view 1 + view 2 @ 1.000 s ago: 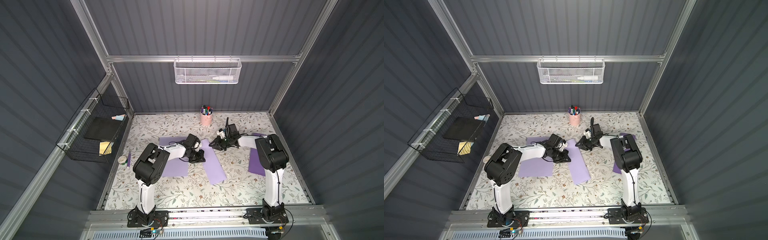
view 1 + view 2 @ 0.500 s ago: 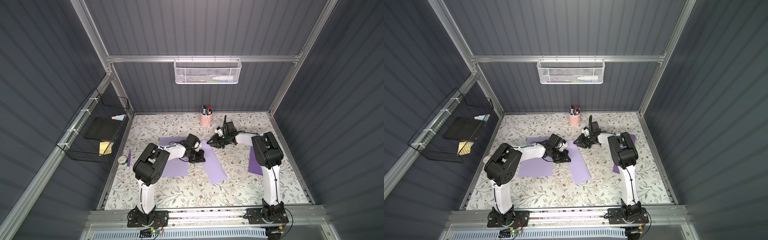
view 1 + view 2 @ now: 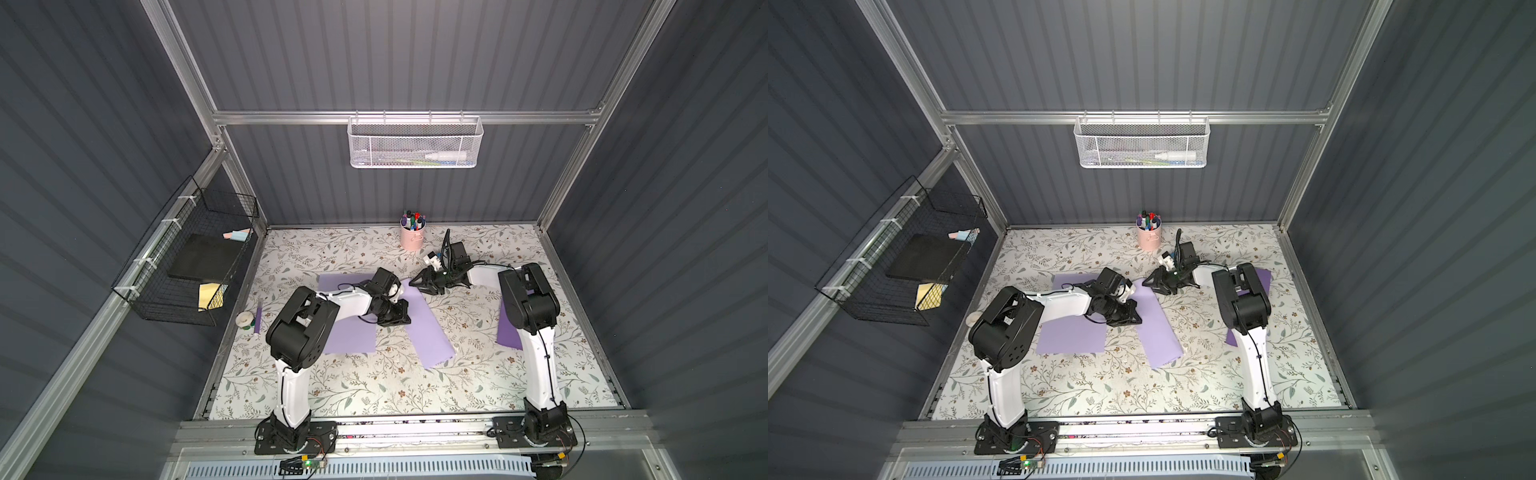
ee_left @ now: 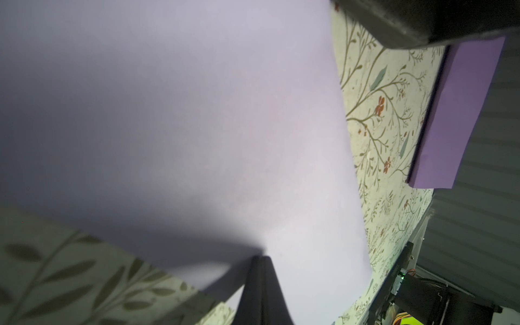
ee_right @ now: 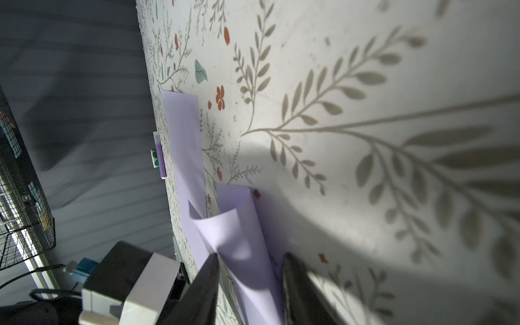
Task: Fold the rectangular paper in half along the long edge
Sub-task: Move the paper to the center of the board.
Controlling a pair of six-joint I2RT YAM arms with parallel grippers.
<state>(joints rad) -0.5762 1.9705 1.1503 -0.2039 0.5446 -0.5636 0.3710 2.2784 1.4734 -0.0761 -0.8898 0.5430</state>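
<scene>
- The left fingers (image 4: 260, 266) are pressed tight together with nothing between them. Their tip rests on the long pale purple rectangular paper (image 4: 197, 112), close to one of its long edges.
- The right fingers (image 5: 210, 270) stand a narrow gap apart. The paper's far end (image 5: 242, 233) curls up off the floral-patterned desk (image 5: 365, 84) and sits loosely in that gap. One finger lies against the curl, and I cannot tell whether the other touches it.
- In both top views the paper (image 3: 428, 332) (image 3: 1158, 328) lies in the middle of the desk (image 3: 374, 386). It slants from near the back centre toward the front and lies flat apart from the raised far end.
- In a top view the left fingers (image 3: 397, 318) meet the paper on its left long edge, and the right fingers (image 3: 415, 282) are at its back end.
- A wider pale purple sheet (image 3: 349, 338) lies flat just left of the paper, partly under the left arm.
- A darker purple piece of paper (image 3: 509, 328) lies near the desk's right edge, partly hidden by the right arm.
- A pink cup of markers (image 3: 411, 241) stands at the back edge, near the right fingers.
</scene>
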